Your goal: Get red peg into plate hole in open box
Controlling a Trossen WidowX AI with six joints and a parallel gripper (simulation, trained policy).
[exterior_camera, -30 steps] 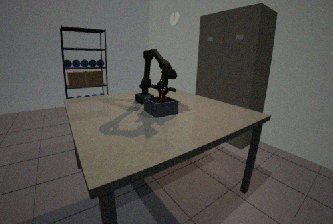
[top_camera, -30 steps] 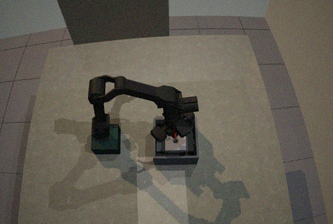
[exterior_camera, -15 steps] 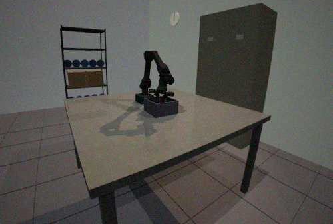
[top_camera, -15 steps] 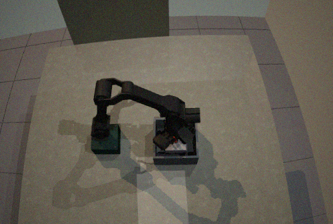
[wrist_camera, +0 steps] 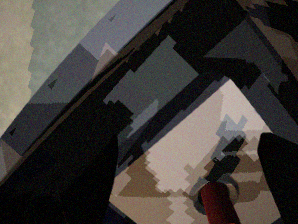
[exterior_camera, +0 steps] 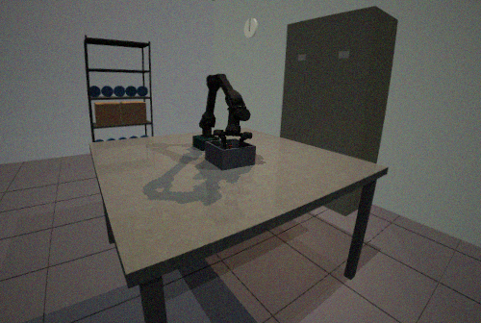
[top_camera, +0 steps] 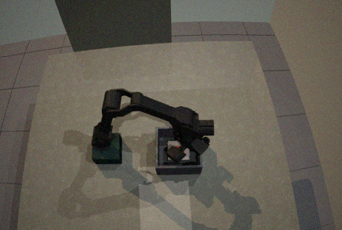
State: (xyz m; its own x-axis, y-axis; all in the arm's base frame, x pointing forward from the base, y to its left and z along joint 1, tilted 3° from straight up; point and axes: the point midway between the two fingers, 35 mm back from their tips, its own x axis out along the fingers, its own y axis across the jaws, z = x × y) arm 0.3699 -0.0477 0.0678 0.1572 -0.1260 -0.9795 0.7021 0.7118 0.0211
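The red peg [wrist_camera: 218,204] [top_camera: 178,147] [exterior_camera: 230,145] is inside the box [top_camera: 178,170] [exterior_camera: 222,156] [wrist_camera: 125,25]. In the wrist view its lower end meets the ringed hole in the pale plate [wrist_camera: 195,137] [top_camera: 172,143], and a length of peg shows above the plate. How deep it sits in the hole cannot be told. My gripper [wrist_camera: 189,142] [top_camera: 183,148] [exterior_camera: 233,143] is open and low over the box. Its dark fingers stand wide apart on either side of the peg, with gaps visible. The gripper hides part of the plate in the top view.
The box walls stand close around the gripper. The arm's green base [top_camera: 107,154] [exterior_camera: 198,142] is on the table [top_camera: 219,68] [exterior_camera: 289,178], left of the box in the top view. A dark cabinet [top_camera: 116,7] [exterior_camera: 332,86] stands beyond the table.
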